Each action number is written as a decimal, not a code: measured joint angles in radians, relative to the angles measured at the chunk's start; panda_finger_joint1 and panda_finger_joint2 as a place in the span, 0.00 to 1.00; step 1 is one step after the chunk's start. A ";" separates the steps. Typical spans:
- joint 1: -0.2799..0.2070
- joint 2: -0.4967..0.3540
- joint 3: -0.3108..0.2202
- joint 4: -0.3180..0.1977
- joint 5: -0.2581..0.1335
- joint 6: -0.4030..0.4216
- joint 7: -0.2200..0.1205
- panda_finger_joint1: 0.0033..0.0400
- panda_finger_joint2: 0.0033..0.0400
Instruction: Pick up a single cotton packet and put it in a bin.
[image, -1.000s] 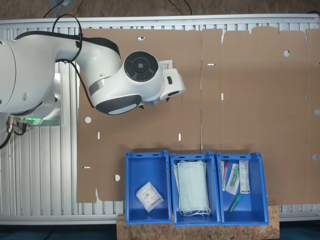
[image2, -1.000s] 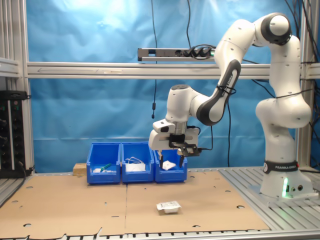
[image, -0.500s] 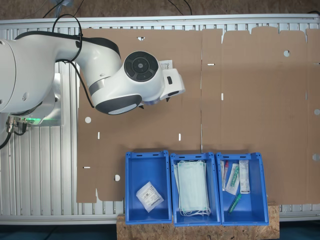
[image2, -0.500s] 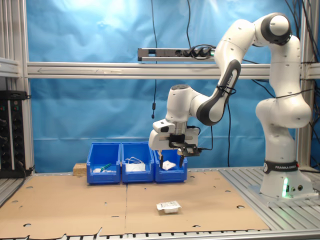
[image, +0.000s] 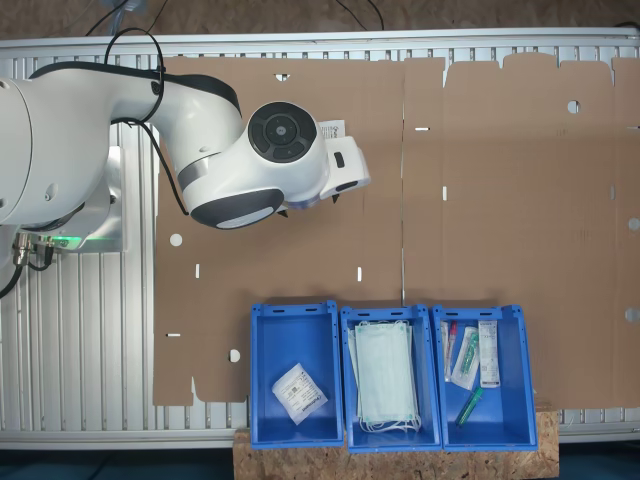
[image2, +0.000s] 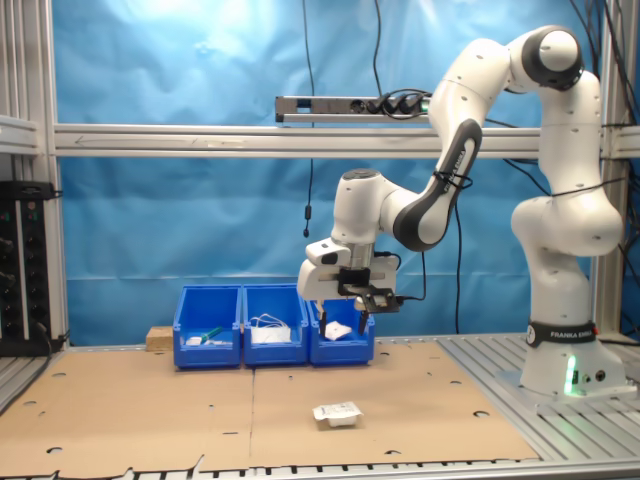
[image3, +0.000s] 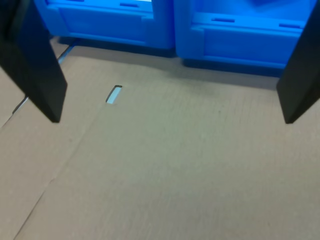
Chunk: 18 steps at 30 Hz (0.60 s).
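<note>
- Gripper (image2: 342, 325): hangs above the cardboard sheet (image2: 250, 405), fingers (image3: 35, 65) spread wide, nothing between them.
- Cotton packet (image2: 337, 413): flat on the cardboard, in the second exterior view nearer the camera than the gripper, apart from it.
- Another cotton packet (image: 299, 393): lies inside the bin (image: 266, 370).
- Neighbouring bins: one holds green face masks (image: 385, 375), one syringe packets (image: 472, 358).

Cotton packet (image: 331, 129) mostly hidden under arm (image: 270, 160) in first exterior view; print too small. Fingers (image3: 35, 60) cut by wrist view's edge.
</note>
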 joint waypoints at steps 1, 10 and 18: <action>0.001 0.000 0.000 0.000 0.001 0.000 0.000 1.00 1.00; 0.034 0.000 0.000 0.000 0.065 0.000 0.000 1.00 1.00; 0.071 0.000 0.000 0.000 0.162 0.000 0.000 1.00 1.00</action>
